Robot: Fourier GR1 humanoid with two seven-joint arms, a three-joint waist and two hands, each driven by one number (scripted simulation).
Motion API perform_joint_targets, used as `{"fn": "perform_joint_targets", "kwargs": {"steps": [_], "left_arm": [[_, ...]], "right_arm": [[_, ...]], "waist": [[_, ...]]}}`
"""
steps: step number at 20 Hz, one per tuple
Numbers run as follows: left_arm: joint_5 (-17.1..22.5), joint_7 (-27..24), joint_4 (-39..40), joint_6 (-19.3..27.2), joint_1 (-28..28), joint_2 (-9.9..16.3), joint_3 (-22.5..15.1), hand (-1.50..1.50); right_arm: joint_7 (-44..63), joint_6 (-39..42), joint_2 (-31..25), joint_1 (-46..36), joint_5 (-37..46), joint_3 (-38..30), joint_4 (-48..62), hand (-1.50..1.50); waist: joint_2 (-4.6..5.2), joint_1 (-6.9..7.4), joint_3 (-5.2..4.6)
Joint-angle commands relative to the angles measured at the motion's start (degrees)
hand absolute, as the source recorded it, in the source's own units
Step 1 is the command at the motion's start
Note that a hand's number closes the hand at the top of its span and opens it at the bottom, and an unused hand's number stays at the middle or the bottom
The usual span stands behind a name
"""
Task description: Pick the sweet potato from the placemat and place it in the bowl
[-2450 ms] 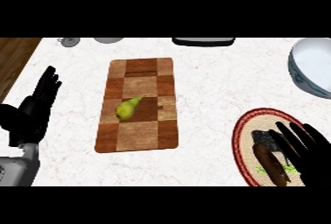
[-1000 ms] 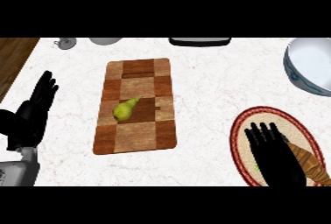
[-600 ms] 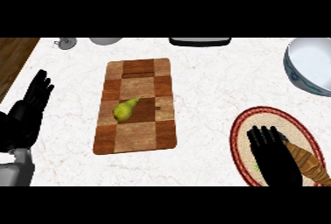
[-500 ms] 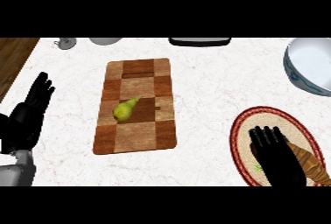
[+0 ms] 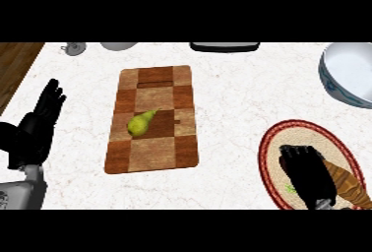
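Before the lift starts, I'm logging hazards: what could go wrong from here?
The right hand covers one end of the sweet potato, so it may tip on lifting. The bowl is partly cut off at the view's edge, which makes aiming harder. The placemat could drag along.

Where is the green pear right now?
The pear lies on the checkered wooden board left of the middle of the head view, between the left hand and the round placemat.

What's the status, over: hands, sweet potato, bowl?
Right hand open over sweet potato on placemat. Left hand open, resting at left. Bowl far right, path unobstructed.
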Motion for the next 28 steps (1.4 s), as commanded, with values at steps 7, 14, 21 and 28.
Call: {"fn": "perform_joint_targets", "kwargs": {"steps": [7, 14, 21, 28], "left_arm": [[-1.16, -3.78, 3.09, -1.63, 0.24, -1.63, 1.24, 0.00], [-0.62, 0.98, -1.42, -2.76, -0.64, 0.04, 2.22, 0.00], [-1.81, 0.75, -1.51, -1.84, -0.25, -2.52, -0.50, 0.00], [-0.46, -1.14, 2.29, -4.04, -0.72, -0.02, 3.37, 0.00]], "right_arm": [[-8.21, -5.51, 3.89, -3.31, 2.40, -1.30, 12.34, 1.50], [-12.76, -9.61, 6.81, -9.67, -1.10, -7.62, 16.98, 1.50], [-14.26, -5.70, 15.22, -22.04, -20.11, -26.30, 25.04, 1.50], [-15.16, -10.90, 11.18, -30.93, -19.41, -31.33, 25.91, 1.50]], "waist": [[0.08, 0.07, 0.02], [0.13, 0.63, 0.06], [0.54, 1.94, 0.15], [0.14, 0.40, 0.01]]}}
